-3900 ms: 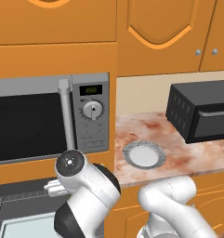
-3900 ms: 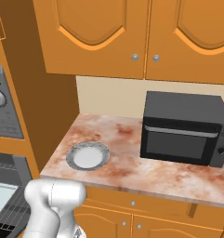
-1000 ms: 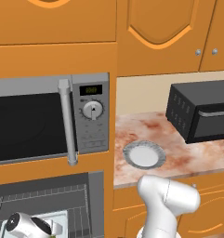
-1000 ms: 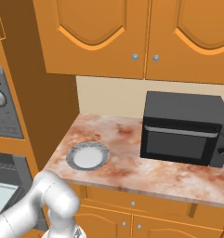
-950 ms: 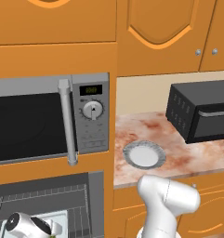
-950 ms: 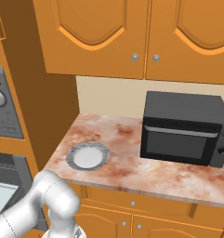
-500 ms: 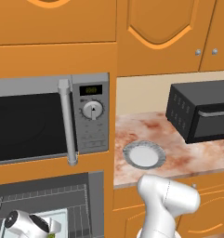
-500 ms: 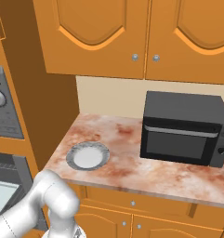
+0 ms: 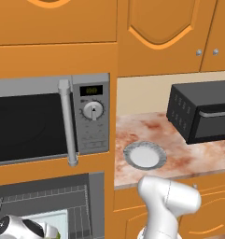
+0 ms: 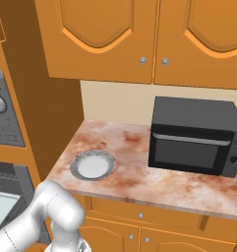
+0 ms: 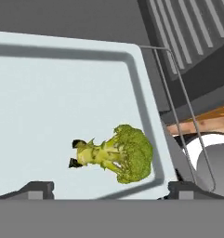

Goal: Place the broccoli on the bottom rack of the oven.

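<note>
- I see the broccoli (image 11: 117,155) as a small floret: lumpy green head, yellowish-green stem.
- In my hand view it lies on its side, stem pointing left, head right, long axis across the picture.
- It rests on the pale tray (image 11: 48,107) of the bottom rack (image 11: 178,107) inside the oven (image 9: 93,196).
- The gripper (image 11: 108,188) stands spread wide, fingertips (image 11: 36,188) either side, touching nothing.
</note>
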